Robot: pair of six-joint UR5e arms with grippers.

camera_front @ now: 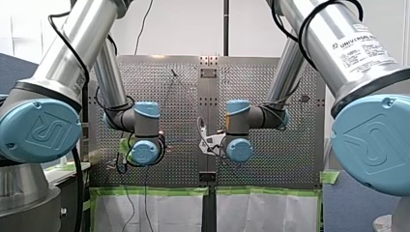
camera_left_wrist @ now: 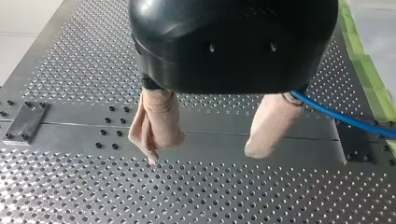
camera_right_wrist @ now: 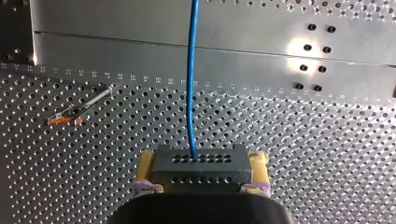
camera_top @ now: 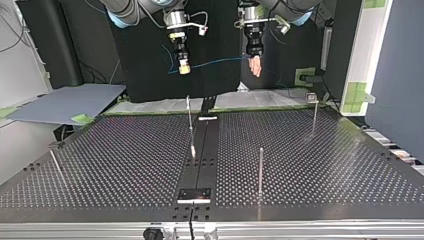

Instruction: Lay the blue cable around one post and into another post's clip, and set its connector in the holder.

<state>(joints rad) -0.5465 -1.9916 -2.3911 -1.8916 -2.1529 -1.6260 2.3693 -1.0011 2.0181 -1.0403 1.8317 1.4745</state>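
Note:
My right gripper [camera_right_wrist: 203, 158] is shut with its yellow pads on the dark grey connector [camera_right_wrist: 219, 176]. From the connector the blue cable [camera_right_wrist: 191, 84] runs straight ahead over the perforated table. In the top view my right gripper [camera_top: 183, 67] hangs high at the back left. The blue cable [camera_top: 215, 62] stretches from it across to my left gripper [camera_top: 256, 67]. In the left wrist view my left gripper [camera_left_wrist: 201, 151] is open, its beige padded fingers [camera_left_wrist: 156, 123] well apart. The cable [camera_left_wrist: 345, 119] passes beside one finger, ungripped.
Thin posts stand on the table [camera_top: 110, 165]: one near the middle [camera_top: 190, 122], one nearer the camera [camera_top: 260, 172], one with a clip on top [camera_top: 314, 112], one at the left [camera_top: 56, 162]. A small metal holder plate [camera_top: 195, 195] sits at the near edge.

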